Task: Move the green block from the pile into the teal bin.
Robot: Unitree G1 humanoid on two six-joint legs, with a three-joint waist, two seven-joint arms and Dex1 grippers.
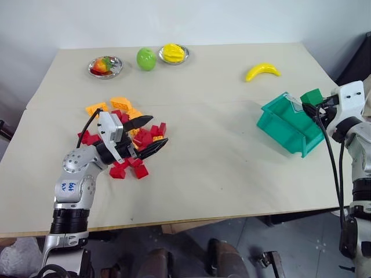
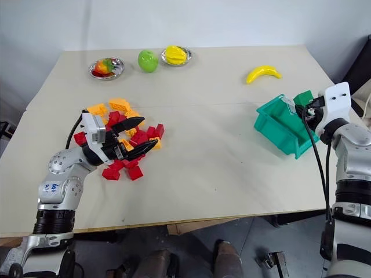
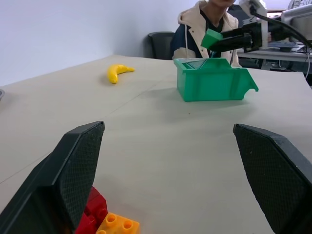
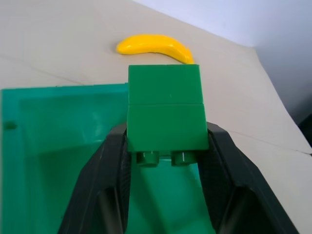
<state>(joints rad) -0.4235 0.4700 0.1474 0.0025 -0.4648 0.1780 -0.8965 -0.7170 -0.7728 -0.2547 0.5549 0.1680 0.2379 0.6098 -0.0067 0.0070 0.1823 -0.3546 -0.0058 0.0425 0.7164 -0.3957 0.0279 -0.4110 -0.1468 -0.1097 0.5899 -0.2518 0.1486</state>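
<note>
We have the small dark-green studded plastic brick (image 4: 165, 105) pinched between the two black fingers of our right gripper (image 4: 165, 146), held in the air just above the back rim of the teal rectangular plastic storage bin (image 1: 284, 124) at the right side of the table. In the right wrist view the fingers press on the brick's two opposite flat side walls near its lower end, with two studs peeking out beneath and most of the brick's length standing clear of the fingertips.

We judge this brick to be light, rigid and not fragile; a drop into the bin should do it no harm. Its smooth plastic faces are likely a little slippery, so the flat parallel sides are the right place to hold it, as we do now, rather than the studded face or the corners. Because the hold sits near one end, the brick could pivot if bumped against the bin wall.

A curved yellow plastic banana (image 1: 262, 71) lies on the beige table (image 1: 220, 174) beyond the bin. Well apart to the left, our left gripper (image 1: 146, 134) hangs with its fingers spread wide and empty over the loose pile of red, orange and yellow studded bricks (image 1: 124, 136).
</note>
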